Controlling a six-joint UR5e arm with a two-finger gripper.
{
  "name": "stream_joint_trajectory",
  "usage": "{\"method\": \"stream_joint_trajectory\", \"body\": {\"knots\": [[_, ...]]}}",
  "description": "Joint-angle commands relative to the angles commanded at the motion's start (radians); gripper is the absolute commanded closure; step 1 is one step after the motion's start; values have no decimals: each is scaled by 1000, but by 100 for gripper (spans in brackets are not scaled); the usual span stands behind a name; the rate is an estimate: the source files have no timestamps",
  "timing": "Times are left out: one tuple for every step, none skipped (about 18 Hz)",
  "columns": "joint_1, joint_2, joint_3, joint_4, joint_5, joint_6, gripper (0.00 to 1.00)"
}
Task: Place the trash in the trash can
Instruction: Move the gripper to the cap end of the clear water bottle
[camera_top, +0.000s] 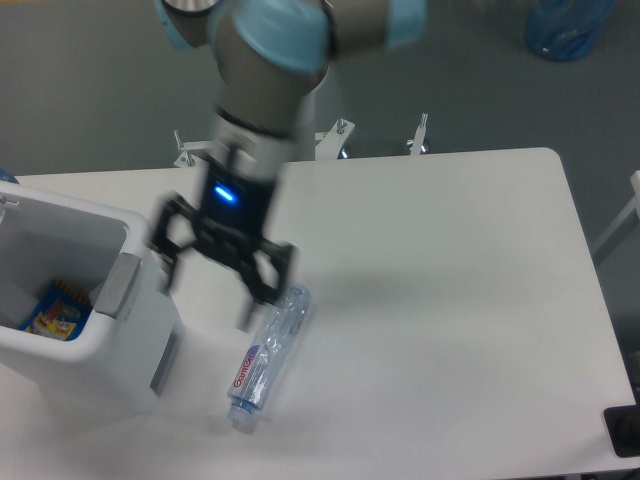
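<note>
Bottle (265, 358), clear and squashed with a pink-red label, lay on the white table (440, 280), running from its cap end near the front edge up and to the right. The gripper (208, 294) hung over the table just left of the bottle's upper end, blurred with motion. Its two dark fingers (258, 290) stood wide apart and had nothing between them; how high the right-hand finger was above the table, and whether it touched the bottle, could not be told. A blue light glowed on the gripper's body. The bin (80, 290), white with a thick rim and a grey patch on its side, stood at the table's left edge, near the gripper's other finger. Inside it, low down, lay a blue and yellow packet (50, 312). The bottle lay outside the bin, to its right and apart from it.
</note>
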Motion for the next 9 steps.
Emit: {"method": "stream_joint_trajectory", "body": {"knots": [[2,-40,11,0,5,-2,0],[0,-77,26,-3,18,-3,0],[-2,-113,44,-11,44,-8,0],[-5,-143,54,-12,82,-17,0],[-9,-170,61,-14,118,-21,0],[-27,-193,73,-24,152,-21,0],[-47,-210,87,-47,182,-21,0],[-57,-220,95,-87,196,-20,0],[-67,-227,101,-127,199,-18,0]]}}
